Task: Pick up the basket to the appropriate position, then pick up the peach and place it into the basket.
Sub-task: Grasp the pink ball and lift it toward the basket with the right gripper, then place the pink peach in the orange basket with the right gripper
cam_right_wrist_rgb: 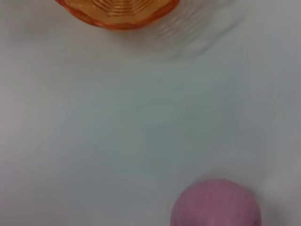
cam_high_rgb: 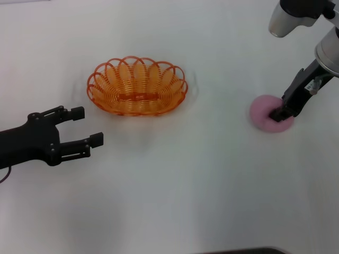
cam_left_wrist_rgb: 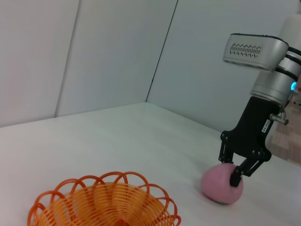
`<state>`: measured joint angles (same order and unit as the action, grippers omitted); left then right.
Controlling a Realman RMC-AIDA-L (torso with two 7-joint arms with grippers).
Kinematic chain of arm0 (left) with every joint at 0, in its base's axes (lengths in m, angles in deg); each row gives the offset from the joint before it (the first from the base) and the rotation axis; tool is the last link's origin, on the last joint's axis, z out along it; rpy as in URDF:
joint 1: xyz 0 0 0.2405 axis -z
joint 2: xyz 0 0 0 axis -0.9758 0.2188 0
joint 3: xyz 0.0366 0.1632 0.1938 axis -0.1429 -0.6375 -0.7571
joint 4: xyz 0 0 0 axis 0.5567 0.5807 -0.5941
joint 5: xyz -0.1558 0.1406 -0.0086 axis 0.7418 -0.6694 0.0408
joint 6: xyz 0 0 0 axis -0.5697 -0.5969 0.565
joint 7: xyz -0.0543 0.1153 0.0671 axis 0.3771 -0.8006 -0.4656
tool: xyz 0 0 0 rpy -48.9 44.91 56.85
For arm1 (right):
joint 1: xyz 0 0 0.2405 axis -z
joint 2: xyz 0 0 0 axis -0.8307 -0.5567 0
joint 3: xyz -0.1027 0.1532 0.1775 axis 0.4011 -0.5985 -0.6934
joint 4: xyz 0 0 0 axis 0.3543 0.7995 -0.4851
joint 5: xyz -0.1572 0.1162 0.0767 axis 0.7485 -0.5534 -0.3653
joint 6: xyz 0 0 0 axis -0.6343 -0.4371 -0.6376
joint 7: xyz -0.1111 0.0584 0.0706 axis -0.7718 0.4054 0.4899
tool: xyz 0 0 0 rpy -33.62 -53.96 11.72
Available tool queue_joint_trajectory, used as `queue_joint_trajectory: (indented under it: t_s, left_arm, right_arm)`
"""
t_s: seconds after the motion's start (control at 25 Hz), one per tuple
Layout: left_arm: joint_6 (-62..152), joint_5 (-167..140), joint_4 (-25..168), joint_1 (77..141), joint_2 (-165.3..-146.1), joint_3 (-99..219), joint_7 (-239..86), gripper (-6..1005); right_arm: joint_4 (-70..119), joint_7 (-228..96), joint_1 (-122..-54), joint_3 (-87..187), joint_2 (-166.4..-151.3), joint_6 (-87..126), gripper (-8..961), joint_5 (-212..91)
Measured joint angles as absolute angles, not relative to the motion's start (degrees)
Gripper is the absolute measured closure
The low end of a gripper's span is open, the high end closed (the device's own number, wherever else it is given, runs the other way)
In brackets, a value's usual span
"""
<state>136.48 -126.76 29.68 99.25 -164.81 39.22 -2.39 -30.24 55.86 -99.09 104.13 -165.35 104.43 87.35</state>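
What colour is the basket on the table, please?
The basket is orange throughout, looped wire-like strands; the head view shows it best.

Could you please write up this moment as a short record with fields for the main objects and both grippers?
surface: white table
basket: orange, upright on the table, empty
peach: pink, on the table, well apart from the basket on the robot's right
right gripper: down at the peach, fingers closing on its top
left gripper: open, low over the table near the basket, holding nothing
peach in basket: not yet
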Motion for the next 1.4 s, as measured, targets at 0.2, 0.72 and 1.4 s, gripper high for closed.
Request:
queue_joint_trajectory:
  t_s: [0.2,0.72,1.4]
  left_arm:
    - [136.5,-126.8,30.1,99.3,-164.8,39.3,-2.4,136]
    - [136.5,-126.6,30.2,99.4,-164.8,39.3,-2.4,136]
    - [136.4,-126.5,30.2,99.6,-164.72,39.5,-2.4,136]
  right_arm:
    - [-30.2,55.9,-99.1,104.3,-165.36,104.4,718,87.4]
    - [-32.0,55.9,-99.2,104.1,-165.47,105.0,720,88.6]
    - [-50.2,56.4,-103.5,101.6,-165.99,120.1,721,87.3]
